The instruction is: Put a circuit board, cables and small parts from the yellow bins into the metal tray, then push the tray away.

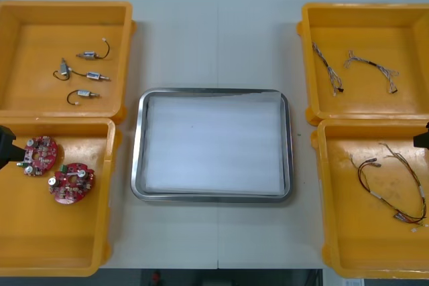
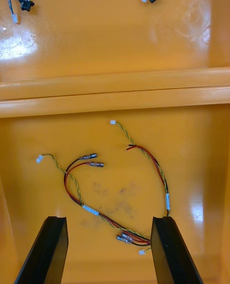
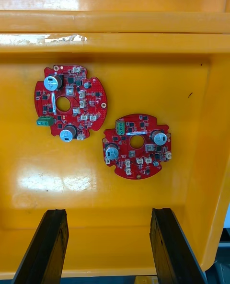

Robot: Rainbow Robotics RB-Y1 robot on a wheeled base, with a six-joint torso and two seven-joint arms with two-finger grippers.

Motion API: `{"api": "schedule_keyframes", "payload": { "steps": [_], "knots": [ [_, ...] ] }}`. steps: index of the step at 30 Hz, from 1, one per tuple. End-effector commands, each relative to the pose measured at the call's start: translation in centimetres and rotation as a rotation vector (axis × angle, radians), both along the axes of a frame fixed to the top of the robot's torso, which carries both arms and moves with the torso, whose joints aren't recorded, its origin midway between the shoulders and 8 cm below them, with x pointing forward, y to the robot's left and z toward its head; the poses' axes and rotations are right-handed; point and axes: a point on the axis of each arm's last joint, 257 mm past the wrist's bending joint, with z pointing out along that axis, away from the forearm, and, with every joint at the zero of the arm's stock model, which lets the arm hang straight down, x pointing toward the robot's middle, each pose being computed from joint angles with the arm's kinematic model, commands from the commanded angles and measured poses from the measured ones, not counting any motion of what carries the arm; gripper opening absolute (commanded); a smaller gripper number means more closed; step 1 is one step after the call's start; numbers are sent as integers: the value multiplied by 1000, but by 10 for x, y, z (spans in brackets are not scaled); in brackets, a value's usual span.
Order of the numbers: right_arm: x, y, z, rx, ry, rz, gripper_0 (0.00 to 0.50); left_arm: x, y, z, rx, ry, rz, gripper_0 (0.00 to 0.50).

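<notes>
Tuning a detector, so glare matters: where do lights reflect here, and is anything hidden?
Front view: even pale sheen inside the tray. Right wrist view: bright patches on the far bin and near bin, clear of the red and yellow cable. Left wrist view: glare on the left bin's rim and floor, off both circuit boards.

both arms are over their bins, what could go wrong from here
The nearer circuit board lies almost against the farther board beyond the open left gripper, so its jaws may shove both. The red and yellow cables beyond the open right gripper look tangled; lifting one could drag the rest out.
</notes>
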Motion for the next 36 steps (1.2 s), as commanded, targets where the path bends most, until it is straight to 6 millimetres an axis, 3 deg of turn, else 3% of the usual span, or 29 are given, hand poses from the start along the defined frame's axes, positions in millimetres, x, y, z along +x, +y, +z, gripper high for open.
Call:
{"api": "schedule_keyframes", "payload": {
  "steps": [1, 36],
  "knots": [
    [-6, -2, -3, 0, 19, -25, 500, -5, 1, -8, 24, 11, -48, 500],
    [-6, -2, -3, 0, 19, -25, 500, -5, 1, -8, 24, 11, -48, 500]
  ]
}}
